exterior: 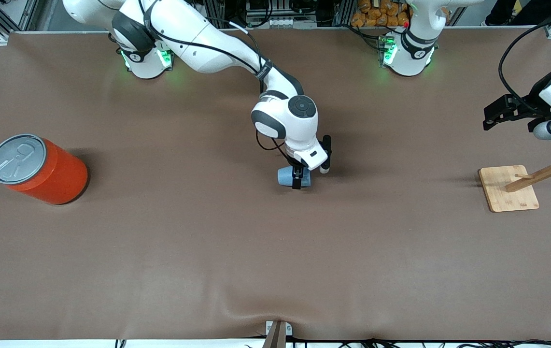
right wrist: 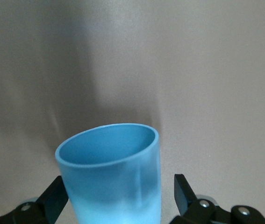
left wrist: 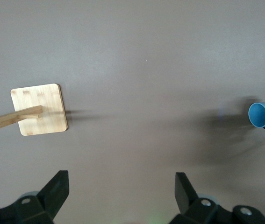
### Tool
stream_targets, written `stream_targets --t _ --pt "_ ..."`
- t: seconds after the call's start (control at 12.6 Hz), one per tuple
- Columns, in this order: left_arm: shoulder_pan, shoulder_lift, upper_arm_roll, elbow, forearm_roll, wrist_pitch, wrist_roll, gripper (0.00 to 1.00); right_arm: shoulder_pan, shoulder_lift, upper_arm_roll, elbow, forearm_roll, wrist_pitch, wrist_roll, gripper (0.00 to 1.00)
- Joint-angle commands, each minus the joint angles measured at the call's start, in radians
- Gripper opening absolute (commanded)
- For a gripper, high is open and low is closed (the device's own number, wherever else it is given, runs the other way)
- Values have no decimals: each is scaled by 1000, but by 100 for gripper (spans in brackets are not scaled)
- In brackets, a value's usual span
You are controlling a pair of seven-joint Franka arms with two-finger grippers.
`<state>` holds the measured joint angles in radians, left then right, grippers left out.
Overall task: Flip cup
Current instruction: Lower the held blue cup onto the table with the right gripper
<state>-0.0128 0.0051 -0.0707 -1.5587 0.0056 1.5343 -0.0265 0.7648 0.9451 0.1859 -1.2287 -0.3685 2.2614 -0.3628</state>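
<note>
The light-blue cup (exterior: pixel 287 177) lies tipped over on the brown table near its middle, its darker-blue mouth (left wrist: pixel 262 115) turned toward the left arm's end. My right gripper (exterior: pixel 298 178) is down at the cup. In the right wrist view its fingers (right wrist: pixel 184 189) straddle the cup (right wrist: pixel 111 172), and a gap shows beside one finger, so the gripper (right wrist: pixel 118 192) is open. My left gripper (exterior: pixel 496 115) waits open and empty over the table at the left arm's end, above a wooden stand; its fingertips (left wrist: pixel 58 184) stand wide apart.
A large orange can (exterior: pixel 46 171) with a grey pull-tab lid stands at the right arm's end. A wooden stand with a square base (exterior: pixel 508 187) and slanted pegs sits below the left gripper; the base (left wrist: pixel 39 109) also shows in the left wrist view.
</note>
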Motion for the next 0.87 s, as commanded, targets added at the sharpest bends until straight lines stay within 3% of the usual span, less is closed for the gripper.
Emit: stream_targets --t 0.0,0.32,0.63,0.79 --pt "4 -7 0 5 -12 -13 8 100 5 6 -3 31 -26 -20 22 100" --pt "7 -5 2 5 -12 -14 8 100 4 -21 0 23 -18 -31 22 100" --pt "17 3 6 6 -7 -13 7 100 13 -60 12 15 -6 -141 28 100" --pt "14 12 6 11 -7 -11 7 100 -1 -77 59 23 -4 -206 38 100"
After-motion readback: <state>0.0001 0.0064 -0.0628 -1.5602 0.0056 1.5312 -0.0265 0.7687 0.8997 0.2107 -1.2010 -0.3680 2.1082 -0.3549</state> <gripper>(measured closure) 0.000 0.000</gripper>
